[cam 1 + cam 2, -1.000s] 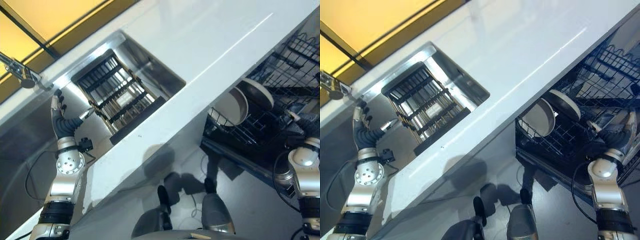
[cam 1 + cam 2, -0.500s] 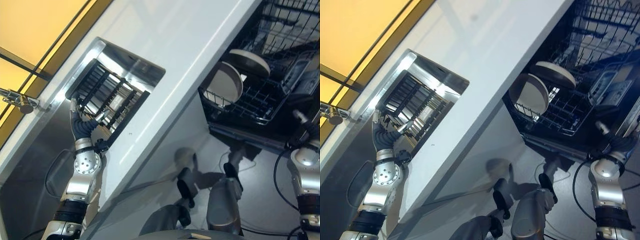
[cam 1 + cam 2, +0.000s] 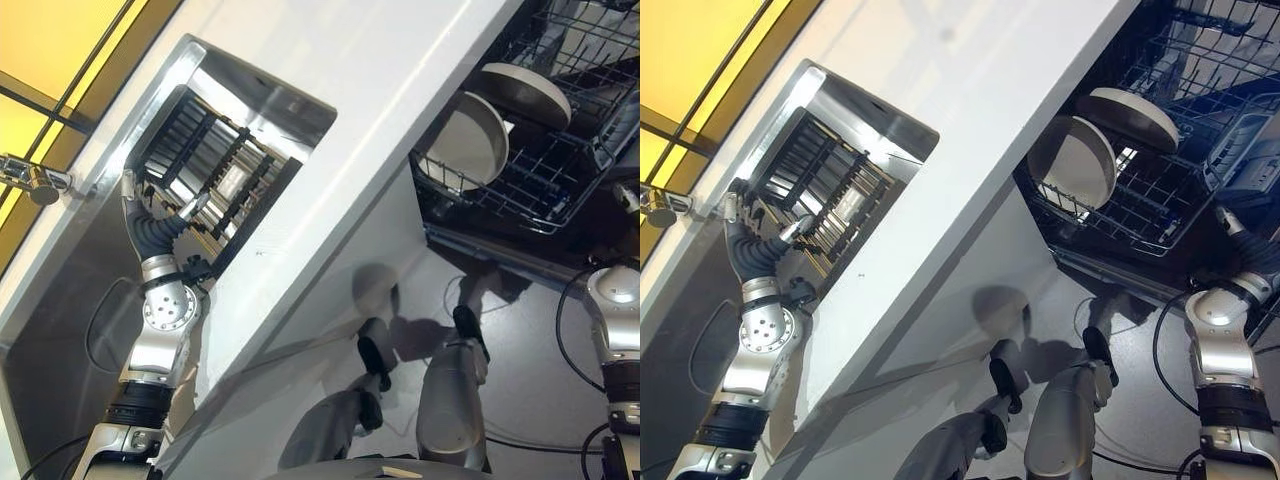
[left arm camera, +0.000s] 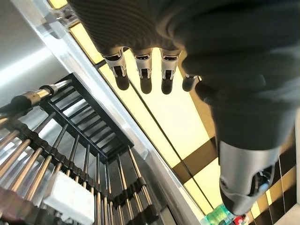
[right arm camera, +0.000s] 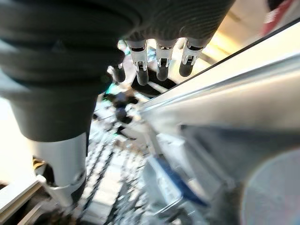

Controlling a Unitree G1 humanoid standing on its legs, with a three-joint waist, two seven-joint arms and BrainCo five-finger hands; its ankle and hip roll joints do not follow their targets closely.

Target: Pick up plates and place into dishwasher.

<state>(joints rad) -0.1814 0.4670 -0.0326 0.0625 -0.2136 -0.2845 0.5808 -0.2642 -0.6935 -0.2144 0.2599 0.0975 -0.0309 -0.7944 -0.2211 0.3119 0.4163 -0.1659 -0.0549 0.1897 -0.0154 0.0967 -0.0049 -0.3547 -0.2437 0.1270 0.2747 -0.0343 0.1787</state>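
Left robot hand (image 4: 154, 56) — open, above sink rack (image 4: 79, 154)

No legible text or labels.

We have our left arm coming up from the lower left, elbow joint low, forearm raised, dark ribbed wrist cover bent. Our left hand (image 3: 737, 205) is up with fingers (image 4: 141, 70) straight and relaxed in a row, thumb apart, holding nothing. Our right arm rises at the right edge, silver forearm upright, ribbed wrist at the top. Our right hand (image 5: 159, 58) shows fingers extended and loose, dark tips forward, thumb off to the side, nothing gripped.
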